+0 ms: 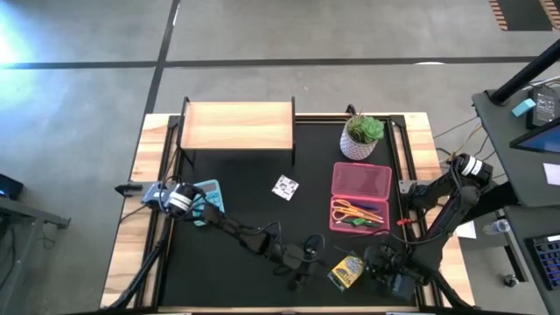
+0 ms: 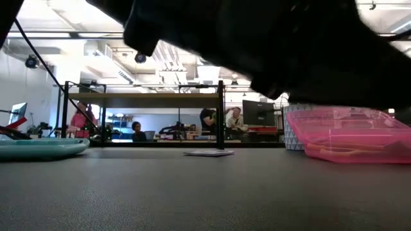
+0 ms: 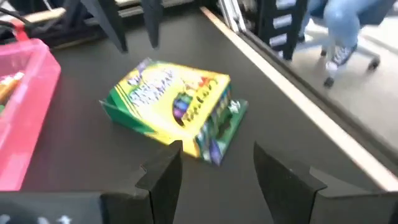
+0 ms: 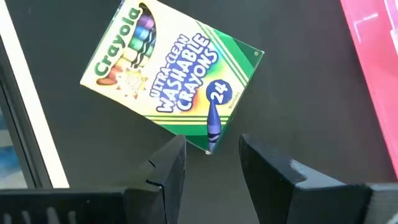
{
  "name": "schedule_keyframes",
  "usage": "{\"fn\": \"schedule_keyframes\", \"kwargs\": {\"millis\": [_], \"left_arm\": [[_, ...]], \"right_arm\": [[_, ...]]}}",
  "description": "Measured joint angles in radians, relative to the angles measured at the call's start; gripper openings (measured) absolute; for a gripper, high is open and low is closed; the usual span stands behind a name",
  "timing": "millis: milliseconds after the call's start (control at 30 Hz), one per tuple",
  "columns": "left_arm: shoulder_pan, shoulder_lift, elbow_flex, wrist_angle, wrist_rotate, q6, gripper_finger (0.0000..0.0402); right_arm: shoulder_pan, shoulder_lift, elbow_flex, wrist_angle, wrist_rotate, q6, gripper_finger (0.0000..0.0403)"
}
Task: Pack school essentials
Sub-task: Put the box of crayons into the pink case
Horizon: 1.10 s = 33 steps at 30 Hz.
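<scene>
The yellow-green crayon box lies flat on the black mat near the table's near edge, also in the left wrist view and the right wrist view. My left gripper is open just left of it. My right gripper is open just right of it. A corner of the box points into each gripper's gap; I see no touch. The open pink case holds orange-handled scissors, orange pencils and green pens. The white patterned card lies flat mid-table.
A potted plant stands beyond the pink case. A wooden shelf sits at the far edge. A teal calculator lies by the left arm's base. In the low view an arm fills the top; people sit in the room behind.
</scene>
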Motion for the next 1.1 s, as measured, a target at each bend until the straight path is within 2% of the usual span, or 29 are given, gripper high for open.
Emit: {"fn": "schedule_keyframes", "kwargs": {"millis": [100, 233, 300, 500, 800, 933, 1100], "left_arm": [[0.001, 0.0, 0.006, 0.064, 0.0, -0.064, 0.018], [-0.003, 0.0, 0.01, 0.136, 0.001, -0.019, 0.018], [-0.006, 0.0, 0.015, 0.14, 0.001, -0.013, 0.018], [-0.015, 0.0, 0.02, 0.144, -0.001, -0.016, 0.018], [-0.019, -0.002, 0.035, 0.147, -0.002, -0.016, 0.018], [-0.028, -0.01, 0.037, 0.142, -0.067, -0.016, 0.018], [-0.036, -0.019, 0.037, 0.148, -0.079, -0.017, 0.018]], "right_arm": [[0.0, 0.005, 0.0, 0.007, 0.0, 0.029, 0.0141], [0.0, 0.005, 0.0, 0.008, 0.0, 0.034, 0.0141], [0.0, 0.003, 0.0, 0.003, -0.003, 0.02, 0.0141], [0.0, 0.002, 0.0, 0.018, -0.009, 0.12, 0.0141], [0.0, 0.003, 0.001, 0.019, -0.009, 0.106, 0.0141], [0.0, 0.003, 0.001, 0.019, -0.009, 0.106, 0.0141], [0.0, 0.003, 0.001, 0.02, -0.009, 0.106, 0.0141]]}}
